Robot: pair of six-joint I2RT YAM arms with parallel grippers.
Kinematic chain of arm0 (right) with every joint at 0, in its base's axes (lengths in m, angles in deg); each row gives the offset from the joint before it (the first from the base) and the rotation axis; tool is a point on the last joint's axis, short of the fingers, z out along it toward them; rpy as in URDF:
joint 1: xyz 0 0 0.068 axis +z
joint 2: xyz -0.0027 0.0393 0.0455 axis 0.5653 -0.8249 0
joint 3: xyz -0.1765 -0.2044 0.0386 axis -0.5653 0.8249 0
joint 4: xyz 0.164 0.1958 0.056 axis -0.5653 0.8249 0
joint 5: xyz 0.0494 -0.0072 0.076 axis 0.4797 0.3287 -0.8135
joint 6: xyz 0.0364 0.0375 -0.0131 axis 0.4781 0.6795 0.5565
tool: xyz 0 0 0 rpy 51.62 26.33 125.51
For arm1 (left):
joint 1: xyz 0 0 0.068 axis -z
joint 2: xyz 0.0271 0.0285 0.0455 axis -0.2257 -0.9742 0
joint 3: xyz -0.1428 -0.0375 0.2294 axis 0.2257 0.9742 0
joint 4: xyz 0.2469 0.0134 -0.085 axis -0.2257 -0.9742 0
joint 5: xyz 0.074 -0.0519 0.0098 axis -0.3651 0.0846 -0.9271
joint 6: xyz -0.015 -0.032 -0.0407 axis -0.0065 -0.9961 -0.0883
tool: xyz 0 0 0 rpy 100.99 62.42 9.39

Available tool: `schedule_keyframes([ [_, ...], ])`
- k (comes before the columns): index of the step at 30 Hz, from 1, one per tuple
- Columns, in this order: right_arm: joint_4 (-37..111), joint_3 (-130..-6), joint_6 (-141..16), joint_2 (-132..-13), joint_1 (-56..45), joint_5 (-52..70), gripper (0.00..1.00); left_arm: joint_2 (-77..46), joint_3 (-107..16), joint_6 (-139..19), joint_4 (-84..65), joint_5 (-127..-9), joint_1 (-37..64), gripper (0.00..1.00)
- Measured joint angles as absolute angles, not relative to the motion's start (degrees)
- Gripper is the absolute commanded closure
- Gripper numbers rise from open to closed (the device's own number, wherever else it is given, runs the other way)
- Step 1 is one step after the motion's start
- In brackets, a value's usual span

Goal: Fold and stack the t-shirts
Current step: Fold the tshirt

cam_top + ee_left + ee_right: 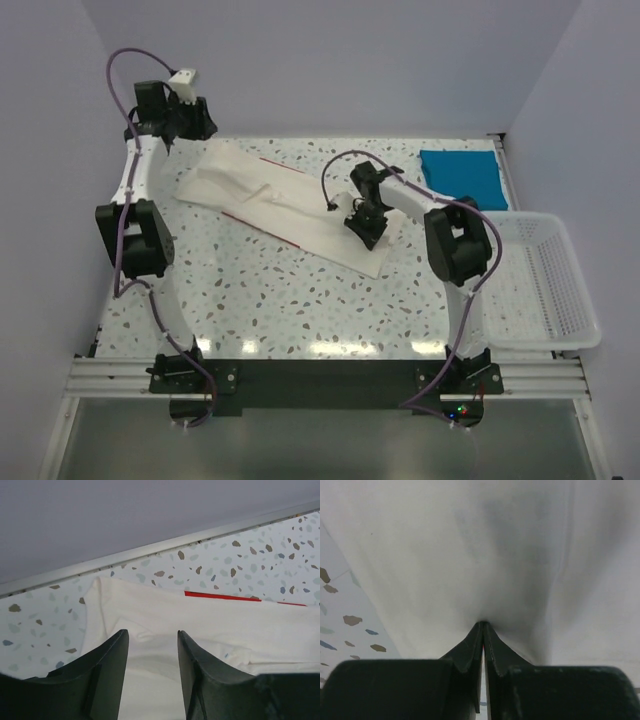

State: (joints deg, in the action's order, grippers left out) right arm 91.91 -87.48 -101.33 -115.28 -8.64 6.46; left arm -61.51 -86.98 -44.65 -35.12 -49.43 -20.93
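Speckled terrazzo table [300,300], lilac walls [330,60] | left jaws open — over cream shirt [290,205] | right jaws pinch it

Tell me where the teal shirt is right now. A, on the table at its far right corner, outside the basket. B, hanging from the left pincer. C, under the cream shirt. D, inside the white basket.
A: the teal shirt lies flat on the table at its far right corner, apart from the basket and the cream shirt.

pale lilac walls [330,60], speckled terrazzo table [280,300]
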Motion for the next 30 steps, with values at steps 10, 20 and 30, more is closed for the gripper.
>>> schedule_keyframes([
  [10, 90.6, -72.6, -102.9, -106.2, 8.6, 0.3, 0.92, -53.8, -76.6, -43.5, -40.1, -49.3, -21.0, 0.61],
  [20, 94.8, -75.3, -101.7, -101.0, 16.6, -17.6, 0.86, -66.1, -77.8, -43.6, -43.4, -48.1, -19.1, 0.65],
  [30, 96.0, -81.3, -101.0, -99.3, -0.1, -16.1, 0.88, -80.2, -90.5, -44.0, -42.8, -48.6, -13.2, 0.71],
])
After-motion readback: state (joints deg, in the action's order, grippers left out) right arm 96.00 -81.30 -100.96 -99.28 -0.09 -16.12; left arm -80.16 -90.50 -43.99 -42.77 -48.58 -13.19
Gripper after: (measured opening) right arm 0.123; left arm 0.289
